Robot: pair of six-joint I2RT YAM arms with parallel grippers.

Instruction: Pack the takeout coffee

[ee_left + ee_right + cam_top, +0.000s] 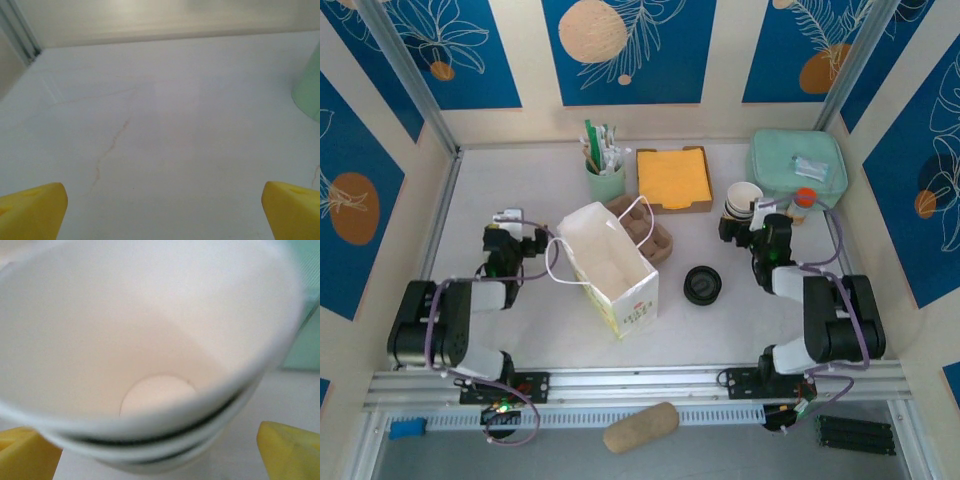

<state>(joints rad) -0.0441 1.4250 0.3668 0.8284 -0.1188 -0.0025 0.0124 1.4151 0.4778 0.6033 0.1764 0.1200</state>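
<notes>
The takeout coffee is not yet packed. A stack of lidless white-lined cups (742,199) stands at the back right, and its top cup's white inside (150,335) is right in front of my right gripper (160,450). That gripper (749,217) is open, with one yellow fingertip (287,452) on each side of the stack's near rim, not gripping it. Loose black lids (702,285) lie mid-table. A white paper bag (610,262) stands open in the centre. My left gripper (517,230) hangs to the left of the bag, open over bare table (162,210).
A cardboard cup carrier (653,233) sits behind the bag. At the back are a green cup of utensils (604,180), also at the right edge of the left wrist view (309,92), an orange napkin tray (673,178) and a mint pouch (798,165). An orange-capped bottle (804,203) stands by the cups.
</notes>
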